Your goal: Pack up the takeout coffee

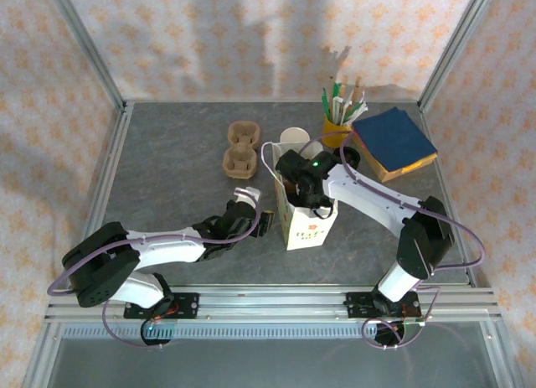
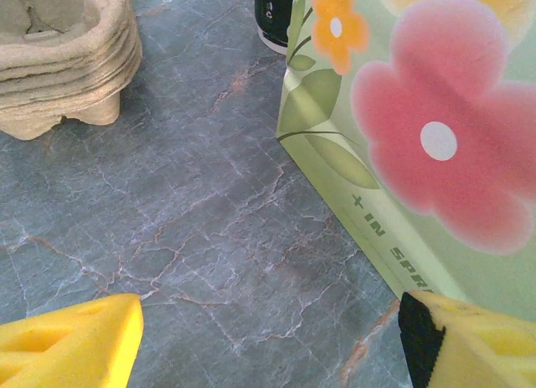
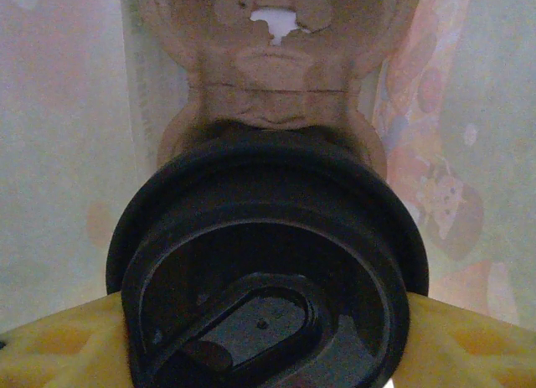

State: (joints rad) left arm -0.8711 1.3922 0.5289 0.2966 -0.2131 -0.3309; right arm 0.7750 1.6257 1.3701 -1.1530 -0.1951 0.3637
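Right gripper astride takeout coffee in bag — hold unclear; left gripper wide, empty — risks tipping it by snagging the lid.

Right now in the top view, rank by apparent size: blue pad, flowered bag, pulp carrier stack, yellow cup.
Blue pad and flowered bag: too close to rank, since the right arm hides part of the bag.
Then pulp carrier stack.
Smallest: yellow cup.

You have 1 upright flower-printed paper bag on the grey marbled table. Your right arm reaches into its open top, and the left fingers sit just beside its left wall. Behind stand stacked brown pulp cup carriers and a yellow cup of sticks.
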